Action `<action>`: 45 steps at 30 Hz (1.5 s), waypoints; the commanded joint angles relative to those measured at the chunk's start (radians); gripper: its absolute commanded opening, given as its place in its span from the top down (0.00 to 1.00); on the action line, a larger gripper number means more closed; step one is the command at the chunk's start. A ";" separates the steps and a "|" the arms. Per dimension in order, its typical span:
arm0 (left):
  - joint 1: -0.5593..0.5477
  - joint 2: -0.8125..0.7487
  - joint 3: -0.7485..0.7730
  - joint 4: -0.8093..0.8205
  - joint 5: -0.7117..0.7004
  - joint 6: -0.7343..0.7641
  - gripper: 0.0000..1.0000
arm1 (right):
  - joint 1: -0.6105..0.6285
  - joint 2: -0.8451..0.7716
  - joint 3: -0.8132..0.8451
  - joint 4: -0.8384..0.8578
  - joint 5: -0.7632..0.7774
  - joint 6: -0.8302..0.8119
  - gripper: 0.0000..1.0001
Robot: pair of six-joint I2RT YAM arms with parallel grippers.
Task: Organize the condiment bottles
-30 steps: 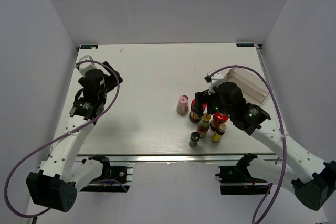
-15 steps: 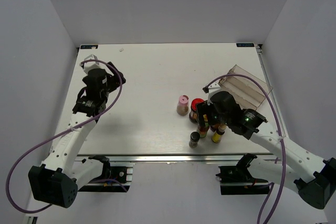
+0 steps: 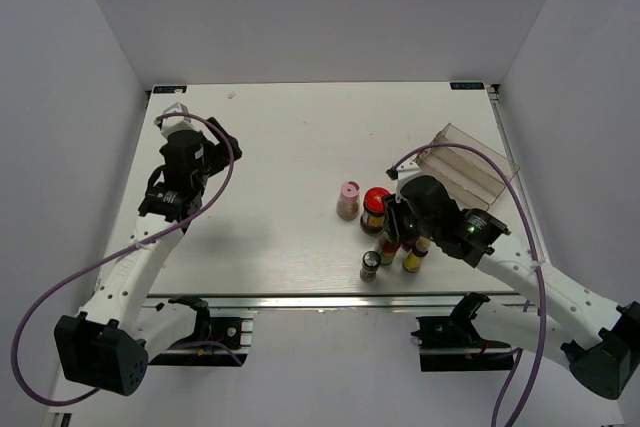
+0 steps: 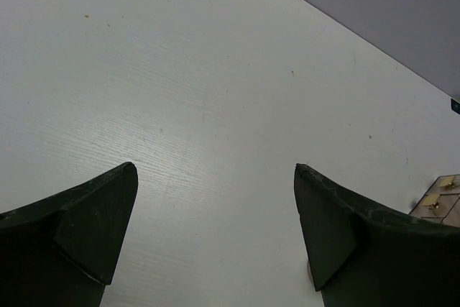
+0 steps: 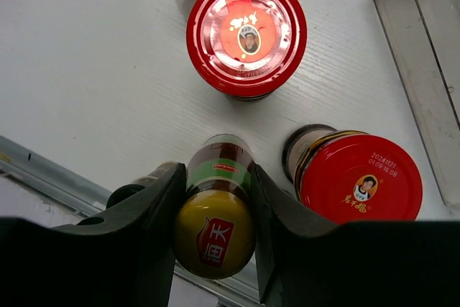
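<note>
The right gripper [image 5: 217, 177] is closed narrow on a yellow bottle [image 5: 213, 239] at the bottom centre of the wrist view, with one finger pressed to each side just below the cap. The bottle looks upright. I cannot tell whether its base rests on the table [image 3: 280, 147] or is just off it.

It stands in a tight cluster at the lower right of the overhead view. In the wrist frame a red jar [image 5: 246, 34] is above it and a second red jar [image 5: 359, 177] is just beside the right-hand finger. The pink shaker [image 3: 348, 199] is at the cluster's left edge. The grey shaker [image 3: 370, 265] and the second yellow bottle [image 3: 412, 259] are nearest the table's front edge. The rack [image 3: 465, 162] lies up and to the right of the cluster. The left gripper [image 4: 214, 170] is spread wide over the table at the left, holding nothing.

The crowding is the main risk. The second red jar is so close to the finger that any sideways drift during a lift would probably shove or tip it. It also sits on the side facing the rack, so moving toward the rack too early would hit it. The bottle is slim and glossy and is held high, so a loose grip could let it slip or swing and knock a neighbour.
</note>
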 commanded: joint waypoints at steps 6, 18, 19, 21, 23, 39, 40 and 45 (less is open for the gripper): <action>-0.003 0.005 0.007 0.039 0.040 0.000 0.02 | 0.006 -0.046 0.103 0.055 -0.081 -0.041 0.92; -0.003 0.029 0.030 0.067 0.092 0.017 0.02 | 0.006 -0.034 0.425 0.113 -0.029 -0.165 1.00; -0.003 0.029 0.027 0.076 0.093 0.017 0.02 | 0.006 -0.017 0.453 0.110 -0.017 -0.181 1.00; -0.003 0.025 0.018 0.087 0.100 0.020 0.02 | 0.006 0.004 0.502 0.101 0.053 -0.207 1.00; -0.003 0.020 0.012 0.099 0.101 0.024 0.02 | 0.006 0.046 0.578 0.086 0.100 -0.224 1.00; -0.004 0.046 0.027 0.102 0.069 0.060 0.02 | -0.616 0.340 0.818 0.017 0.063 -0.164 1.00; -0.004 0.051 0.038 0.095 0.063 0.060 0.02 | -0.694 0.359 0.813 0.020 0.040 -0.141 1.00; -0.003 0.083 0.053 0.107 0.051 0.075 0.02 | -0.900 0.400 0.761 0.035 0.020 -0.091 1.00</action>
